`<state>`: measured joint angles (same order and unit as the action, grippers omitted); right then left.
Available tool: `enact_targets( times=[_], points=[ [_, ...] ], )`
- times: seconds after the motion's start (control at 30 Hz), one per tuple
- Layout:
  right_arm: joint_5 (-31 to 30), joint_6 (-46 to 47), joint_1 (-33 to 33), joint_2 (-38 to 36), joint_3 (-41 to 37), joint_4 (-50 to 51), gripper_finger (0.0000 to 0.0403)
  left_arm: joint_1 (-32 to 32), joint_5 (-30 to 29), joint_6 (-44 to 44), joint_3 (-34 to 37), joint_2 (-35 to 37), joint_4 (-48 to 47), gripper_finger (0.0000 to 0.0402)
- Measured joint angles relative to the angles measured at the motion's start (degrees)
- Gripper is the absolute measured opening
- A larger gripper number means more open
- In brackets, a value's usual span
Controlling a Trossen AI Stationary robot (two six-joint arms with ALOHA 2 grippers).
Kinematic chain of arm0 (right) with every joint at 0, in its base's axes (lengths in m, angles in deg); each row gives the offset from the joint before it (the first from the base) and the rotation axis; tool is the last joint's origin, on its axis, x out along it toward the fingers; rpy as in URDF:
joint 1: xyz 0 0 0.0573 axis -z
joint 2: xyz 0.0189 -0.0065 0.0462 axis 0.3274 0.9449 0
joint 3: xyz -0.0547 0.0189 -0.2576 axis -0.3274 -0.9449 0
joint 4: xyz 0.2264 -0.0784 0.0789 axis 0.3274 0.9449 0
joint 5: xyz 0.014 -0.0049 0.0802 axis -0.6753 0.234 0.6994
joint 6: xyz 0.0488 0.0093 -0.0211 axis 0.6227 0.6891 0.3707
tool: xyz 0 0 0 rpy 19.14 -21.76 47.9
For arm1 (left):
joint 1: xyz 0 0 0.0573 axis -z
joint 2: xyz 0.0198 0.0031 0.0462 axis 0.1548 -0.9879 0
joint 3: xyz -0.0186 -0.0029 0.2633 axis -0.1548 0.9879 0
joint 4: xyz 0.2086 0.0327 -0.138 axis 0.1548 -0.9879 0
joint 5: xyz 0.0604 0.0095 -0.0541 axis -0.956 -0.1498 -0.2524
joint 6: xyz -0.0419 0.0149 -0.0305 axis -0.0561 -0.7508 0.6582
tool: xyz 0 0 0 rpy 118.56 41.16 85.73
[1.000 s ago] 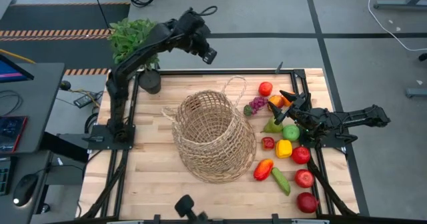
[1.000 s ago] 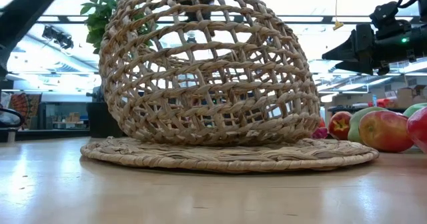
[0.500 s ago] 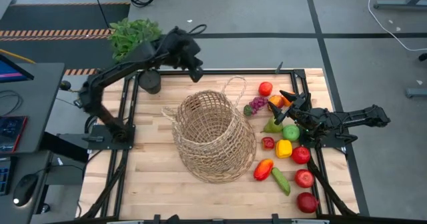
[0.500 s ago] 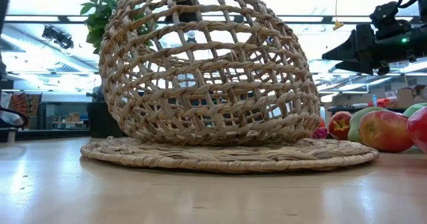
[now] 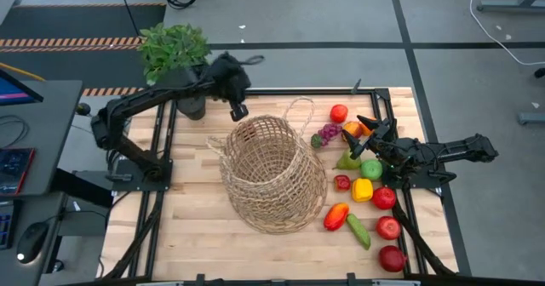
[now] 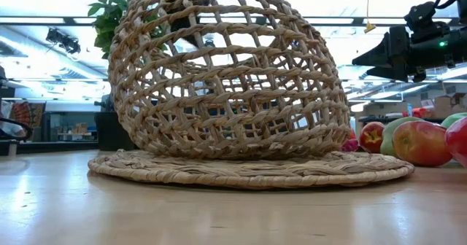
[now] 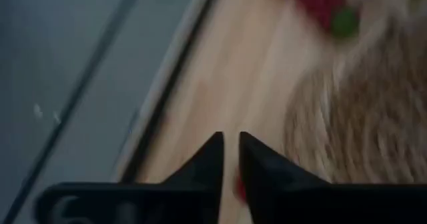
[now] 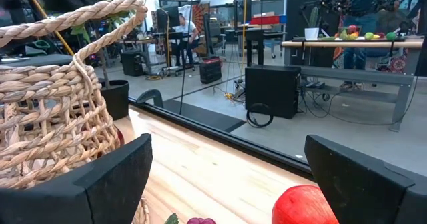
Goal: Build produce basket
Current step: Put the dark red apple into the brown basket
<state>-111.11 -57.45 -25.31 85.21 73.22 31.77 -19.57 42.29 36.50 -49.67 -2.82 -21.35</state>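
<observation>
My left claw [image 5: 239, 111] hovers nearly shut, seemingly empty, at the upright basket [image 5: 274, 174] mid-bench, while my right claw [image 5: 368, 124] waits wide over the produce [image 5: 364, 189].

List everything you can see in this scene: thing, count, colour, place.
basket: one, tan wicker, upright at the table's centre
produce: about a dozen, red, green, yellow, orange, purple, clustered right of the basket
potted plant: one, green leaves, black pot, far-left corner
table: one, pale wood
left gripper: one, dark, above the basket's far-left rim
right gripper: one, dark, open, empty, over the produce
</observation>
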Motion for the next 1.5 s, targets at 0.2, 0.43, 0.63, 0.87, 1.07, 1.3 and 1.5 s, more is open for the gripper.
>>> enact_targets(
  times=[0.2, 0.43, 0.63, 0.87, 1.07, 1.3, 1.5],
  points=[
    [0.0, 0.0, 0.0, 0.0, 0.0, 0.0, 0.0396, -1.7, 1.9, -11.3, -11.0, -8.5, -15.5, 0.0163],
    [0.0, 0.0, 0.0, 0.0, 0.0, 0.0, 0.0396, -2.2, 3.0, -30.8, -15.7, -12.2, -17.6, 0.0227],
    [0.0, 0.0, 0.0, 0.0, 0.0, 0.0, 0.0396, -1.9, 3.0, -36.6, -12.2, -12.5, -20.8, 0.0239],
    [0.0, 0.0, 0.0, 0.0, 0.0, 0.0, 0.0396, -1.2, 1.9, -34.1, -6.8, -12.5, -20.4, 0.0283],
    [0.0, 0.0, 0.0, 0.0, 0.0, 0.0, 0.0396, -1.2, 2.2, -26.5, -2.1, -12.5, -20.3, 0.0333],
    [0.0, 0.0, 0.0, 0.0, 0.0, 0.0, 0.0396, -1.3, 7.7, -24.3, 2.1, -12.5, -17.5, 0.0348],
    [0.0, 0.0, 0.0, 0.0, 0.0, 0.0, 0.0396, -1.7, 8.2, -28.8, 2.9, -12.2, -17.0, 0.0348]
  ],
)
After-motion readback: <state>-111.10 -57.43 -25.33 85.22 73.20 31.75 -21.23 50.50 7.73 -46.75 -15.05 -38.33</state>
